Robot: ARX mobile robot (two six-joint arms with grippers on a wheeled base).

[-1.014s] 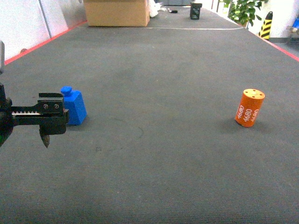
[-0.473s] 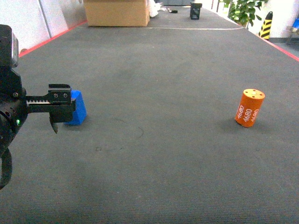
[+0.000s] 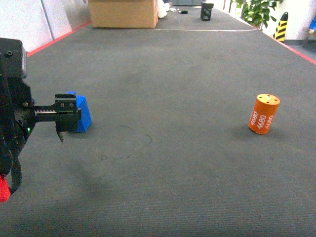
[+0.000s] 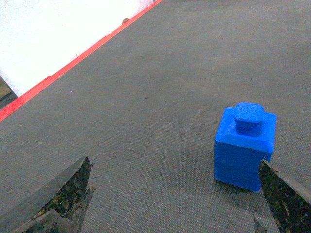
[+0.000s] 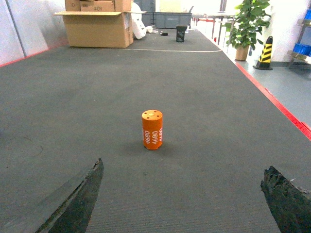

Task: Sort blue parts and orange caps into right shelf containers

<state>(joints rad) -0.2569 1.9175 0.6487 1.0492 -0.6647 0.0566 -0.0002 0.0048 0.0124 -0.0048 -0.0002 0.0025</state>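
The left gripper has its fingers spread wide and empty; the blue part stands on the carpet just ahead, nearer the right finger. The right gripper is likewise spread wide and empty, with the orange cap upright well ahead, between its fingers.

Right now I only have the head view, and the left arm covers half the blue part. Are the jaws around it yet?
Observer: No. In the left wrist view the left gripper has its jaws wide apart, and the blue part stands upright ahead of them, untouched.
Operator: Is it centred between them?
Observer: No. It sits far over toward the right-hand jaw tip in that view, nearly in line with it.
Operator: And the right arm? I can't see it at all.
Observer: The right gripper is open too, with the orange cap upright well ahead, a little left of the middle of the gap.
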